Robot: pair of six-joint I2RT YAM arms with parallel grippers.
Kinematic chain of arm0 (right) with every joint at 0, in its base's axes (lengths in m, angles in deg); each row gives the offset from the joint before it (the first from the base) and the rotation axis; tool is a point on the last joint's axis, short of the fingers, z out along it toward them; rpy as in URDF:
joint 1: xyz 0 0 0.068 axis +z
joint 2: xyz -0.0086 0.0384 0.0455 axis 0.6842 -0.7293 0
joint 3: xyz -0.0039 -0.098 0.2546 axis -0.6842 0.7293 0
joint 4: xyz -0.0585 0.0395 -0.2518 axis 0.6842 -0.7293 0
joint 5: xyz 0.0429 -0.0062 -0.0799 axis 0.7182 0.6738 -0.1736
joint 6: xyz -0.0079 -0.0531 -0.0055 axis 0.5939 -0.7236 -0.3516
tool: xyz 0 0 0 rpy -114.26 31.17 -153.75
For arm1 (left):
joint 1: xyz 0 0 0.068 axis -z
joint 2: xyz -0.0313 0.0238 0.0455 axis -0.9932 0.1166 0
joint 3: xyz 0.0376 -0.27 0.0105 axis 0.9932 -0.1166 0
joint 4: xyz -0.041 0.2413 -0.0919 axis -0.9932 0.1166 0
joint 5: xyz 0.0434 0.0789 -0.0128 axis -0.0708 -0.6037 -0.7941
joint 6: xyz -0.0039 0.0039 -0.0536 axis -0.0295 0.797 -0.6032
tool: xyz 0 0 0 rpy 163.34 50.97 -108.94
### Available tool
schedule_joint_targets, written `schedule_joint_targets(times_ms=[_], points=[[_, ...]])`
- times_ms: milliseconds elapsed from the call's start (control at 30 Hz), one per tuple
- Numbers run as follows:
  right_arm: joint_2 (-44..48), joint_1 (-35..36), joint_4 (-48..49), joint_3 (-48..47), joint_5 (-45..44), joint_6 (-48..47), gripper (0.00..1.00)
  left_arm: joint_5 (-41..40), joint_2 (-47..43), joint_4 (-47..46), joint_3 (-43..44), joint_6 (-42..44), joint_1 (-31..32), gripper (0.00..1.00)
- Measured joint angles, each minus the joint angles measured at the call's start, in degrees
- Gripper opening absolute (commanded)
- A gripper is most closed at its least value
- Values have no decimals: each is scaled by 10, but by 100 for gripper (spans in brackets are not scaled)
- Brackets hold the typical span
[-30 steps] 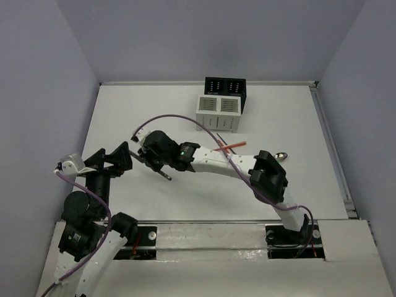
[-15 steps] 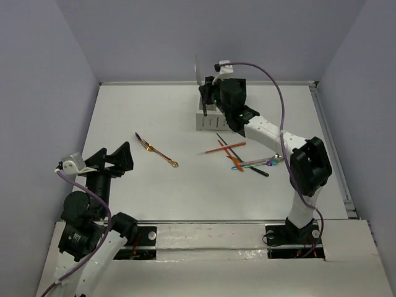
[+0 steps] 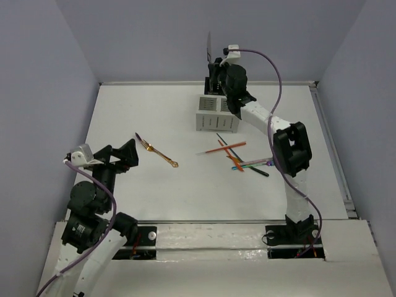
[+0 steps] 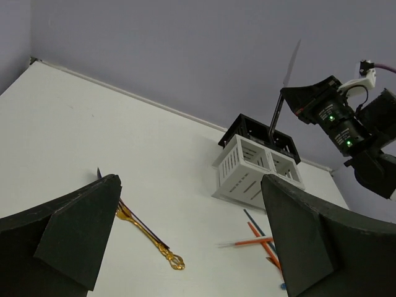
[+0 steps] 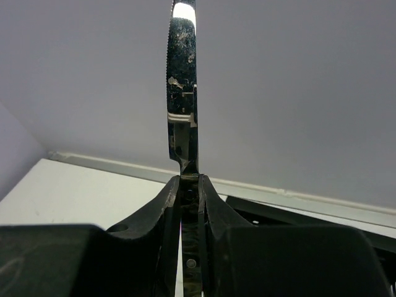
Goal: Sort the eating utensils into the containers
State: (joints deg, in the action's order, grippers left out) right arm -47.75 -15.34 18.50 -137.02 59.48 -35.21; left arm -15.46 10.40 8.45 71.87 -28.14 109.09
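My right gripper (image 3: 214, 67) is shut on a black knife (image 3: 209, 44), held upright with the blade up, above the black back bins of the containers (image 3: 216, 115). The wrist view shows the knife (image 5: 184, 74) clamped between the fingers (image 5: 162, 210), with a black bin (image 5: 266, 209) behind. My left gripper (image 3: 120, 150) is open and empty at the left. A gold fork (image 3: 159, 154) lies beside a dark utensil (image 3: 140, 137) on the table. The left wrist view shows the fork (image 4: 146, 232), the containers (image 4: 247, 173) and the held knife (image 4: 288, 74).
A loose pile of utensils lies right of centre: an orange-red one (image 3: 224, 148), an iridescent one (image 3: 260, 163) and a black one (image 3: 260, 171). Grey walls close in the white table on three sides. A purple cable (image 3: 272, 68) loops over the right arm.
The right arm carried the knife from near the gold fork back to the containers and has raised it above the black bins. The left arm shifted slightly right.
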Motion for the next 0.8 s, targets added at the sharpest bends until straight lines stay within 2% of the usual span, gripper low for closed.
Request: schedule_joint_targets(times_ms=[300,467,667,700,800], points=[[-121,-40,5,-103,-1,-42,0,16,40,-7,0,1,-24,99],[-143,-45,17,-132,0,-48,0,27,54,-8,0,3,-30,99],[-144,-45,50,-116,2,-52,0,34,57,-10,0,4,-30,99],[-144,-45,58,-107,3,-52,7,35,57,-11,0,4,-30,99],[-144,-45,61,-85,7,-52,18,38,57,-11,0,4,-30,99]])
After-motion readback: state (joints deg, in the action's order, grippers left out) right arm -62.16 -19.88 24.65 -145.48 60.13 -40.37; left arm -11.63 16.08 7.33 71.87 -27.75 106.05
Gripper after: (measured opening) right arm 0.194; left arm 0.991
